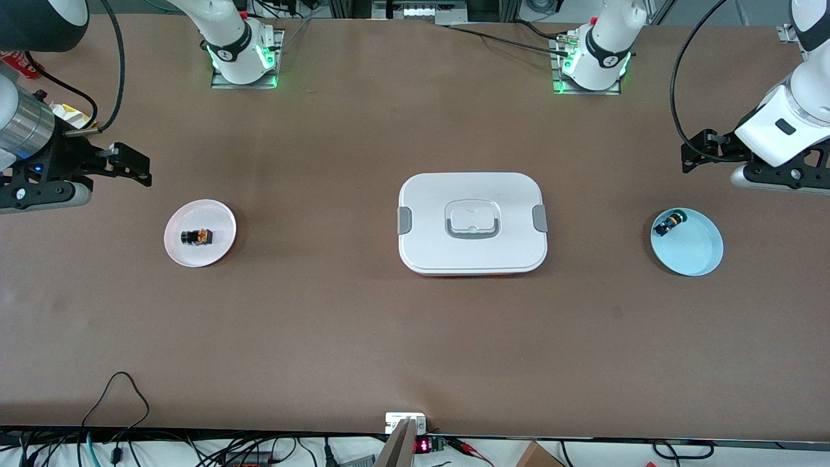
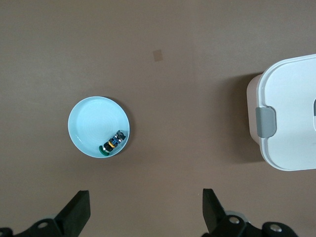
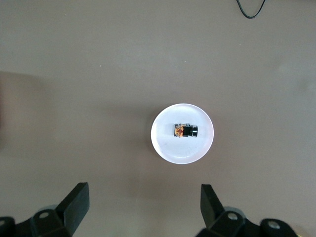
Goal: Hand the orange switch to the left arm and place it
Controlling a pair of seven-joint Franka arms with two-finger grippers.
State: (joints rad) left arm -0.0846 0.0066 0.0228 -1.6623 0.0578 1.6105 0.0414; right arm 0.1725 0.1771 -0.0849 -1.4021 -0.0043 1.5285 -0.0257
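Brown paper covers the table (image 1: 324, 337) from end to end, and most of it lies bare. At its middle sits the box (image 1: 472, 222), white with grey latches, its long sides running along the table's length; it stands squarely between the two plates, well apart from both. Any straight carry from one end to the other would cross it, so the room for moving is above its lid or around it, through the open strip nearer the front camera or the one nearer the bases.

Over the right arm's end of the table hangs the right gripper (image 1: 133, 170), empty, its fingers spread wide. It is over bare table just beside the pink plate (image 1: 220, 224), on the side toward the bases. The left gripper (image 1: 697, 155) waits over the other end, empty and equally wide apart, beside the pale blue plate (image 1: 703, 253) that holds the yellow-green switch (image 1: 668, 224).

On the pink plate lies the orange switch (image 1: 198, 237), on its side, long axis along the table's length, black body and orange cap in line. The right arm is clearly the nearer one; its likely next move is down and toward the front camera, with fingers straddling the switch's narrow width.
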